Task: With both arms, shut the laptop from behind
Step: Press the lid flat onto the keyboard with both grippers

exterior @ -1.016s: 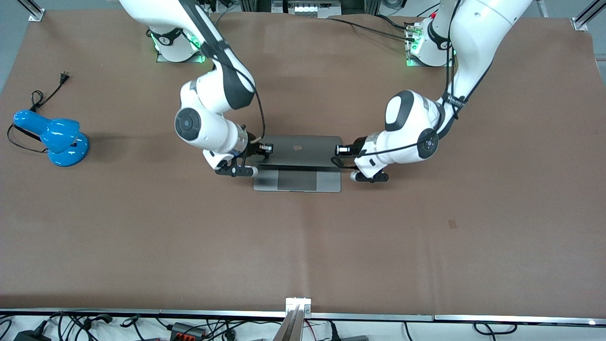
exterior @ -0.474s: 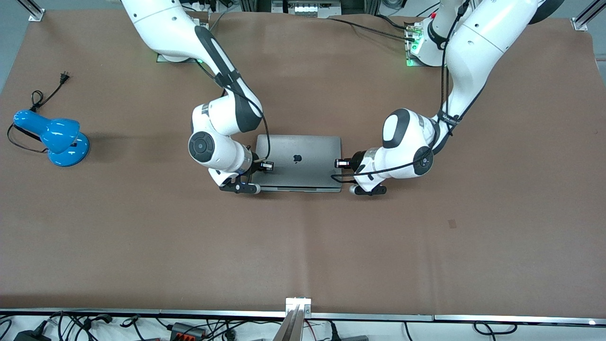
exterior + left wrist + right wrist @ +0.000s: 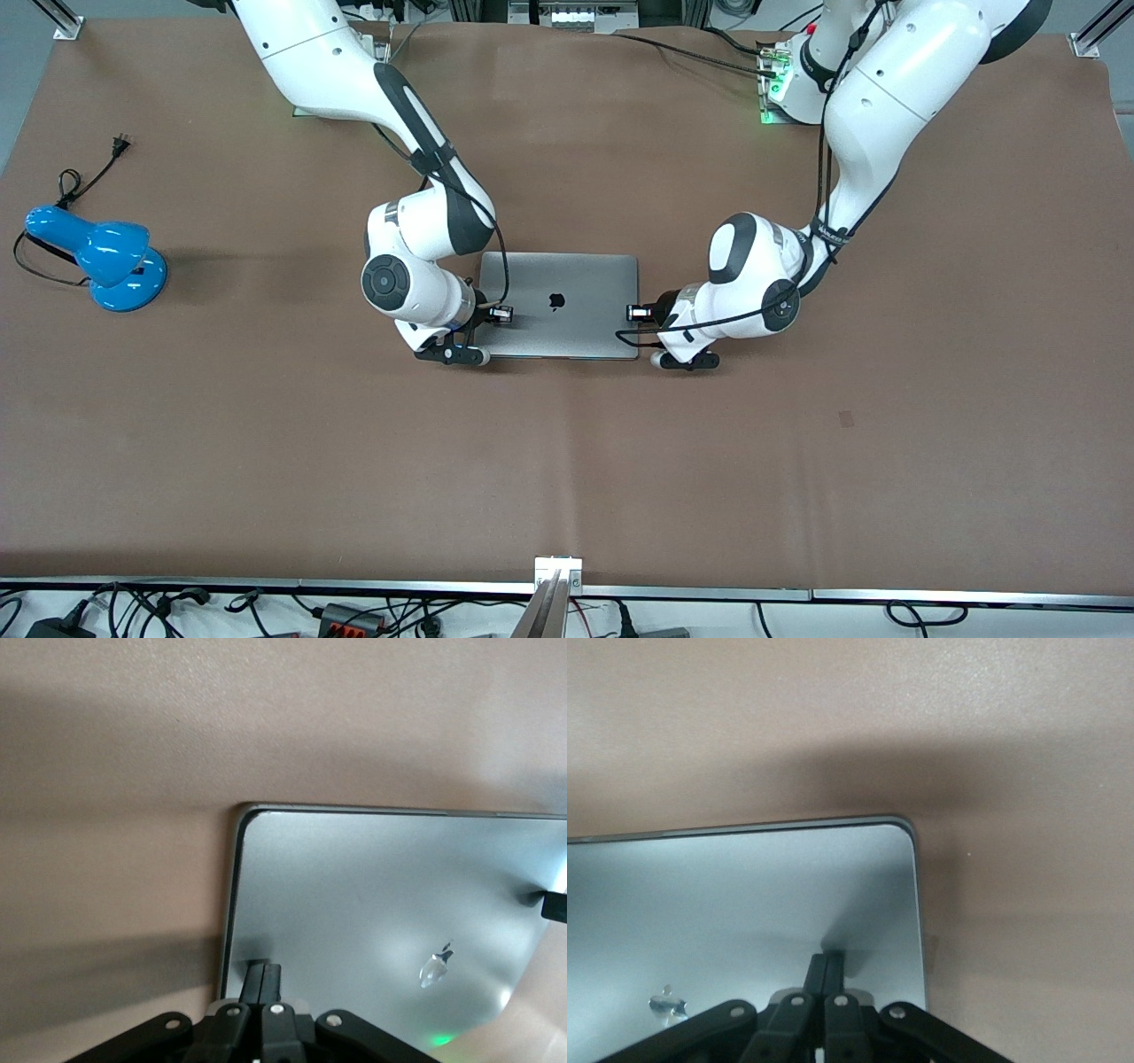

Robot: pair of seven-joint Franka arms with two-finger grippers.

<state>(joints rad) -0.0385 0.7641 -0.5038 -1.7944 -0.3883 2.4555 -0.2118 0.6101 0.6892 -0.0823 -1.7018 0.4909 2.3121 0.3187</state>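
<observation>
The lamp (image 3: 97, 257) sits at the right arm's end of the desk (image 3: 266, 461), well apart from the rest. Next comes the right tool (image 3: 500, 313), its fingers pressed together, tip on the lid. The laptop (image 3: 560, 306) lies flat mid-desk between both tools, long side running from arm to arm. It looks shut: grey lid, black apple on top. Then the left tool (image 3: 635, 312), fingers together too, touches the lid's other end. Both arms are equally near.

The front view looks down from high above the table's (image 3: 266, 461) near edge, facing the 2 bases. Each wrist camera looks closely down at the laptop (image 3: 372, 904) lid, which all 3 views share.
</observation>
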